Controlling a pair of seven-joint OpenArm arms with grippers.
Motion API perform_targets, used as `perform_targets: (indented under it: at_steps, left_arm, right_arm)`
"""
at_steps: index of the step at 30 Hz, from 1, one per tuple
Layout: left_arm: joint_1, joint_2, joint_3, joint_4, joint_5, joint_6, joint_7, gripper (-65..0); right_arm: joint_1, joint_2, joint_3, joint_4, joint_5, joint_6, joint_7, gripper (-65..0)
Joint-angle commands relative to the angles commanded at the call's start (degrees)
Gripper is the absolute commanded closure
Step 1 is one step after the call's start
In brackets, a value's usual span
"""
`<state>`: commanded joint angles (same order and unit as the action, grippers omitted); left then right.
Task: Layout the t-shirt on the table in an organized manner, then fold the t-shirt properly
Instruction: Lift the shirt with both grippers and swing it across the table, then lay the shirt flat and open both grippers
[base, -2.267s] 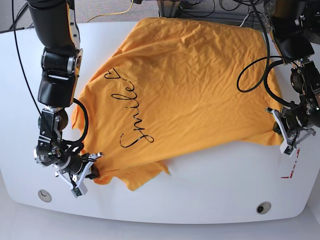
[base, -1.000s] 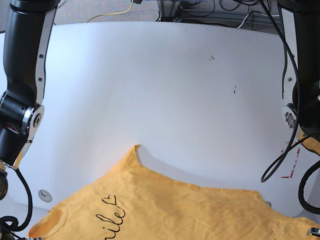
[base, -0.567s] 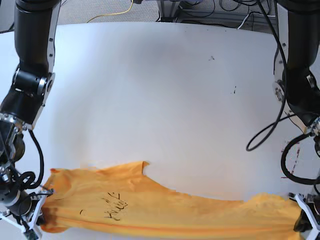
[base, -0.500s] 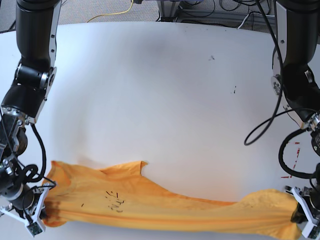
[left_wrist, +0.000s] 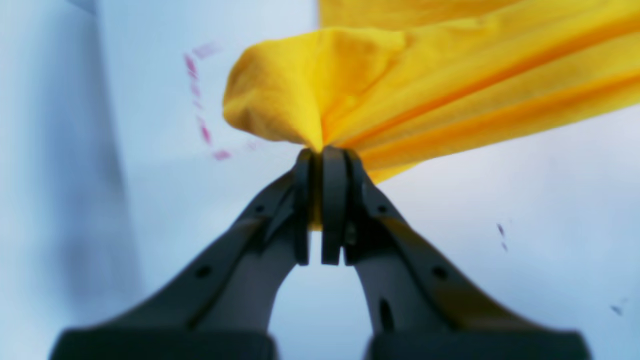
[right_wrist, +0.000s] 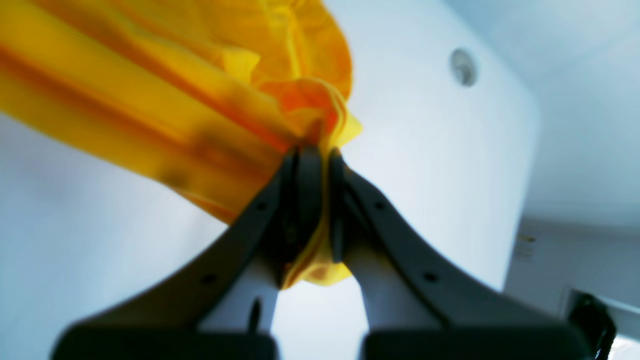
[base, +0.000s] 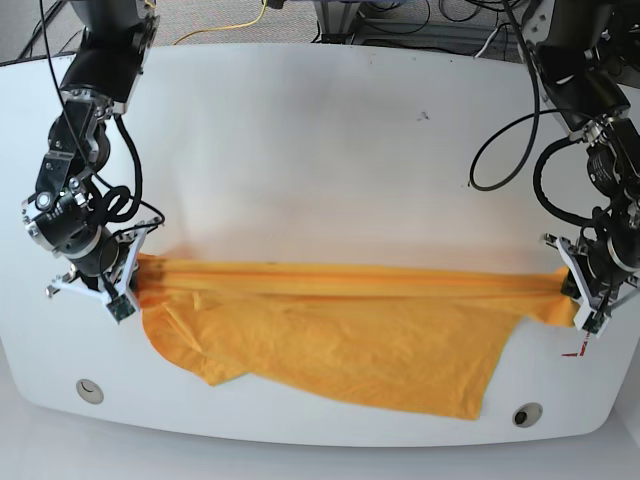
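The orange-yellow t-shirt (base: 340, 325) is stretched in a taut band across the white table (base: 320, 150), its lower part draped flat toward the front edge; no script shows. My right gripper (base: 128, 272) at the base view's left is shut on one end of the t-shirt (right_wrist: 210, 100), cloth bunched between its fingers. At the base view's right, my left gripper (base: 578, 290) is shut on the other end of the t-shirt (left_wrist: 400, 90), which fans out from its fingertips (left_wrist: 334, 165).
Two round grommet holes (base: 89, 390) (base: 526, 414) sit near the table's front edge. Red marks (base: 575, 350) lie at the front right, also red marks (left_wrist: 200, 95). Small dark specks (base: 424, 116) dot the far surface. Cables hang from both arms.
Both grippers have carried the t-shirt away from the front edge toward the table's middle. The cloth is now pulled straight between them and its lower part lies spread on the table.
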<state>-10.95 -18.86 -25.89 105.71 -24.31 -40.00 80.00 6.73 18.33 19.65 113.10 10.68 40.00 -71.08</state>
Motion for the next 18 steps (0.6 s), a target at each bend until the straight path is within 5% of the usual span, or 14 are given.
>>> perform_targets:
  at_steps: [18]
  left_arm:
    - [18.0,-2.5,-5.5,0.0,-1.2,0.0,0.0,0.0]
  right_arm:
    - [-21.5,-1.3,2.5,-0.4,-0.5,0.0,5.2,-0.5]
